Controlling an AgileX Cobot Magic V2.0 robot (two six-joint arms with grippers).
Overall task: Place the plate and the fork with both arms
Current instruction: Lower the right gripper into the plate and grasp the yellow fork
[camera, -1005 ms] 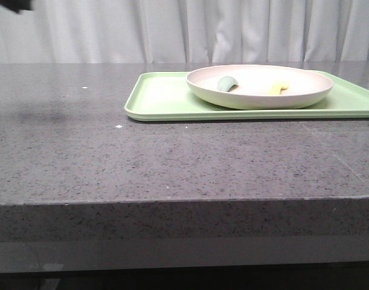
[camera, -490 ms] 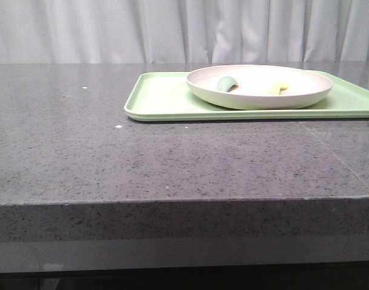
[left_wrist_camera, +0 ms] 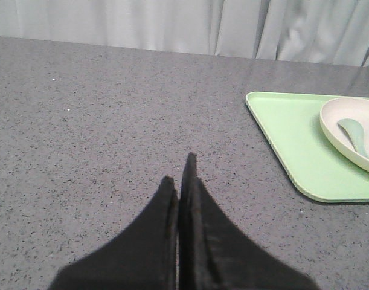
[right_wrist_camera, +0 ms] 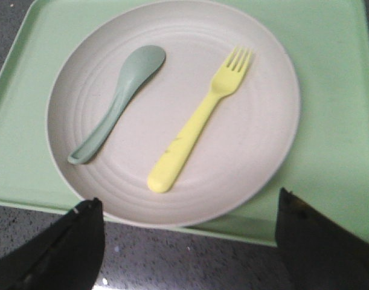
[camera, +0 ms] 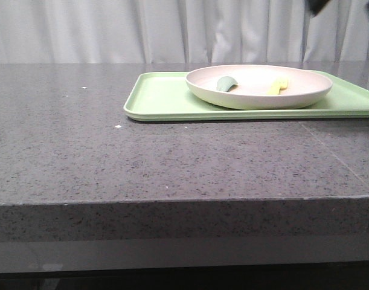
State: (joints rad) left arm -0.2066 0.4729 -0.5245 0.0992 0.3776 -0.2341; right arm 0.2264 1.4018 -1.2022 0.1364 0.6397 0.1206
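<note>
The cream-pinkish plate [camera: 259,96] lies on a light green tray [camera: 163,99] at the table's back right. On it rests the pale yellow fork [right_wrist_camera: 196,130], tines pointing away from my right gripper [right_wrist_camera: 187,202]. That gripper hovers open above the plate's near rim [right_wrist_camera: 172,217] and the tray edge, holding nothing. In the front view only a dark part of the right arm [camera: 320,5] shows at the top right. My left gripper [left_wrist_camera: 179,172] is shut and empty over bare table, left of the tray [left_wrist_camera: 293,139]; it is out of the front view.
A grey-green spoon [right_wrist_camera: 118,103] lies on the plate beside the fork, also seen as a spoon [camera: 226,83] in the front view. The dark speckled tabletop [camera: 112,151] stretches left and in front of the tray. White curtains hang behind.
A dark arm part at the front view's top left has gone out of view. A dark part of the right arm has appeared at the top right. Plate, fork and tray stay put.
</note>
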